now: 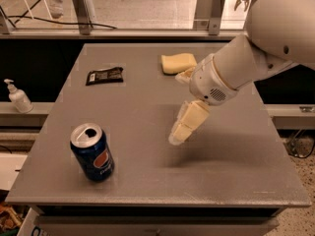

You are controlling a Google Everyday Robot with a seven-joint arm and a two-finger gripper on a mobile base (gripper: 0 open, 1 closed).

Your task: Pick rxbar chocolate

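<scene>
Your gripper (177,108) hangs over the middle of the grey table (147,181), its two pale fingers spread wide and holding nothing. The rxbar chocolate (104,75) lies flat in the upper left of the tabletop, well apart from the gripper. The yellow sponge (178,63) sits just beside the upper finger, and the blue soda can (92,153) stands at lower left.

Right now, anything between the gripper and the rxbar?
Nothing visible. The gripper hangs over mid-table, the rxbar lies far-left, and only bare table runs between them. The can and sponge sit off that line.
</scene>
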